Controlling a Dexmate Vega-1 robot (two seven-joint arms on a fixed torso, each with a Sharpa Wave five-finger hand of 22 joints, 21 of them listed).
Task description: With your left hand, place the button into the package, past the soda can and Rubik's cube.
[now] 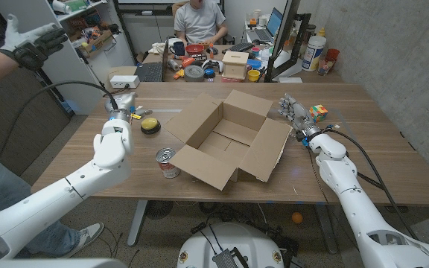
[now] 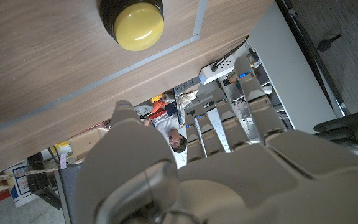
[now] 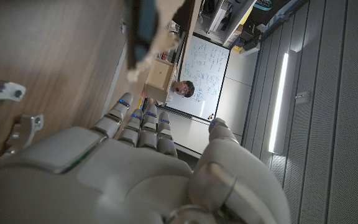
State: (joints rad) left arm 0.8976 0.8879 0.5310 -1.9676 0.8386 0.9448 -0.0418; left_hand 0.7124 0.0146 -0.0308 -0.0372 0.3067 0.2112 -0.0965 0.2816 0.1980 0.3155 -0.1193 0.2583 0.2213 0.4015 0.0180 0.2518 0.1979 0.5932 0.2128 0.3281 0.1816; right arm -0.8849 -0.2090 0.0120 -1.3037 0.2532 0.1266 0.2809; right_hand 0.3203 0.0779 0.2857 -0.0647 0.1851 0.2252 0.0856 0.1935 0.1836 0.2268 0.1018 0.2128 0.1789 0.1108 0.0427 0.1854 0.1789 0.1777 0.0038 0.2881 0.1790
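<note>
The wooden table [image 1: 363, 134] runs across the head view, its near edge crossed by the two white arms. At its middle sits the package [image 1: 229, 141], an open cardboard box with its flaps spread outward; its floor shows bare cardboard as far as can be seen, though the near wall hides the part of the floor just behind it. The left hand [image 1: 122, 110] stands near the table's left side, just left of the button [image 1: 150, 125]; from the head view its fingers are small and bunched, and I cannot tell whether they touch the button. In the left wrist view the left hand's fingers [image 2: 229, 124] reach out straight and slightly apart with nothing between them, and the button [image 2: 132, 23], a yellow dome on a dark base, sits on the wood beyond the fingertips, clear of them, its far edge cut off by the frame. The right hand [image 1: 293, 112] stands upright just right of the package, fingers extended side by side and holding nothing; in the right wrist view its fingers [image 3: 138, 121] lie close together. The soda can [image 1: 167, 162] stands just off the package's near left corner, its label too small to read. The Rubik's cube [image 1: 319, 112] lies just right of the right hand, clear of its fingers.
</note>
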